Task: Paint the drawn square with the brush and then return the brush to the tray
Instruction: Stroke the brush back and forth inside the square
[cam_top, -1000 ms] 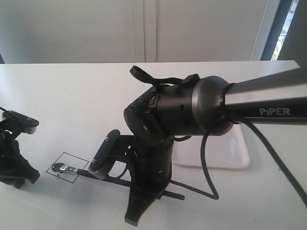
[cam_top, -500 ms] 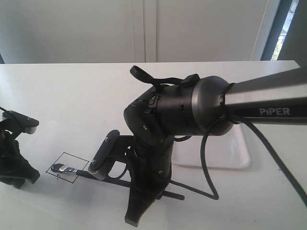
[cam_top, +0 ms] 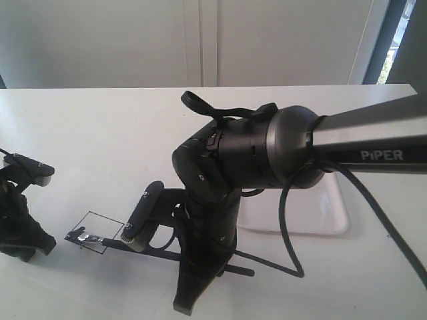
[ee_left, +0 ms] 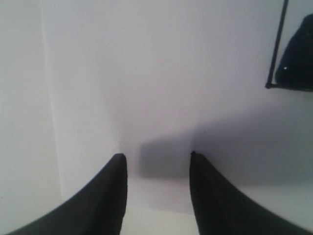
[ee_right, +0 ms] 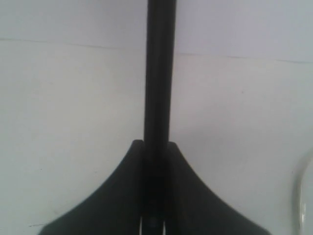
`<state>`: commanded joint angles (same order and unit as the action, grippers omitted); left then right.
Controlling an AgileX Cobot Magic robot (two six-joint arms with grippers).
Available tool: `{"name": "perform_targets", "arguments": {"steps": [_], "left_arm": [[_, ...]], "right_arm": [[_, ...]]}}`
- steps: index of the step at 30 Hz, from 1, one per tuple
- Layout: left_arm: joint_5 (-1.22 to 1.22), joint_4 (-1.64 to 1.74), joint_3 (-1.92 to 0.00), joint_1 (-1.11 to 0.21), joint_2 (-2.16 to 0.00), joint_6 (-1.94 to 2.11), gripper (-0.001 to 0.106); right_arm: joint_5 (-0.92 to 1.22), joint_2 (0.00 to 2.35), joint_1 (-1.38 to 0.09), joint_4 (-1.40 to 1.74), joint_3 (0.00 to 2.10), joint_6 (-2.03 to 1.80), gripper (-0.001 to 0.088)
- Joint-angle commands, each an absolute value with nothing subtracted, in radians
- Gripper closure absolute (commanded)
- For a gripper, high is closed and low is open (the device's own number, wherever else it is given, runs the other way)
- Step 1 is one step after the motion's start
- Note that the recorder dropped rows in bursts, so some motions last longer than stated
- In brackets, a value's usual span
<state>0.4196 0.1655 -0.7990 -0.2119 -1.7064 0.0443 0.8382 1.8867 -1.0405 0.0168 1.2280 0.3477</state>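
R gripper (ee_right: 155, 143) is clamped tight on the brush (cam_top: 107, 240). The wrist view shows both fingers pressed against the black handle, no gap. The brush lies low and nearly flat, tip pointing left, over the drawn square (cam_top: 101, 225) on the near-left part of the table (cam_top: 100, 133).

Change vs a sec ago: the tip is a bit further left, still by the square's left corner. R arm (cam_top: 227, 160) otherwise barely shifts. This reads as a short stroke dragged across the inside of the outline, so painting is under way, not done. The square's inside looks mostly white from here, tho it's too small and blurred to judge coverage. Prob. more passes needed.

L gripper (ee_left: 156, 154) sits at the scene's left edge, just left of the square, fingers apart w/ nothing between them, idle.

The tray (cam_top: 330, 223) is right of centre, behind the R arm and well apart from the brush tip. The return step is not yet begun.
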Motion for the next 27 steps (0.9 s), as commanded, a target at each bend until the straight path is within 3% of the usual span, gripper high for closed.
{"name": "perform_targets", "arguments": {"steps": [27], "left_arm": [[0.418,0.165,-0.799,-0.212,-1.706,0.044,0.058]], "right_arm": [[0.927,1.907,-1.041,0.104,1.289,0.256,0.0868]]}}
